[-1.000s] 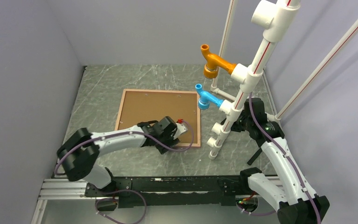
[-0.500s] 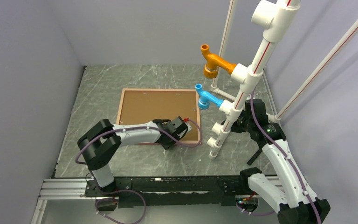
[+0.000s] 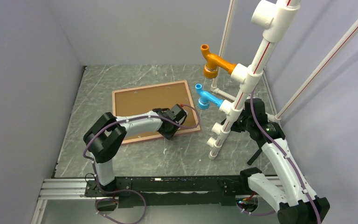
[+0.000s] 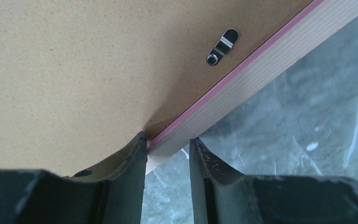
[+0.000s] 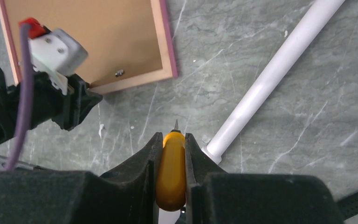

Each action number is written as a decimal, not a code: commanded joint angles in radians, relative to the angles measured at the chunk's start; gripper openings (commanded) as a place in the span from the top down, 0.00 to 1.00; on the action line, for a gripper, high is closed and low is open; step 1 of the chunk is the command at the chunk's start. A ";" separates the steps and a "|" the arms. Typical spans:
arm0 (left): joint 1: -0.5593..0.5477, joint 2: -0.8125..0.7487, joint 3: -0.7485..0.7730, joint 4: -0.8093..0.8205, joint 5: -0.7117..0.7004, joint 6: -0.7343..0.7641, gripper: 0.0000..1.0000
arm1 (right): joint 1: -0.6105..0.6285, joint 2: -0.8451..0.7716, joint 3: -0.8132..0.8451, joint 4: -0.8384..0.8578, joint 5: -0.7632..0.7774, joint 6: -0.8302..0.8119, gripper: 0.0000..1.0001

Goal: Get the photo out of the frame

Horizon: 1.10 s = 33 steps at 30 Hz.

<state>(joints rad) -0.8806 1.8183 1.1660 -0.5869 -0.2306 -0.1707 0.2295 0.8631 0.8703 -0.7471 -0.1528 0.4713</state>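
Though face-down — pink-edged, wood-backed frame (image 4: 270, 60)

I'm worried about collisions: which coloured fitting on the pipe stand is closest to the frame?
The blue fitting, just off the right edge of the frame; the orange fitting sits higher and farther back.

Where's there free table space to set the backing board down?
Free: the far strip of table between the frame and back wall, and the near strip between frame and base rail. Crowded: right side, around the pipe stand and right arm.
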 commanded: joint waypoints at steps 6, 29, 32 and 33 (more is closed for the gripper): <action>0.125 0.179 0.130 0.094 0.172 -0.433 1.00 | -0.004 0.077 0.001 0.152 0.084 0.145 1.00; 0.293 -0.168 0.017 0.348 0.560 -0.469 0.48 | -0.002 0.231 0.022 0.328 -0.107 -0.032 1.00; 0.292 -0.288 -0.068 0.251 0.534 -0.367 0.35 | 0.000 0.245 0.028 0.334 -0.089 -0.038 1.00; 0.292 -0.317 -0.093 0.206 0.528 -0.328 0.33 | 0.002 0.256 0.036 0.330 -0.091 -0.040 1.00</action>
<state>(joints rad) -0.5743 1.6474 1.1351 -0.3252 0.2424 -0.6933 0.2298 1.1007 0.8684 -0.4793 -0.2199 0.4690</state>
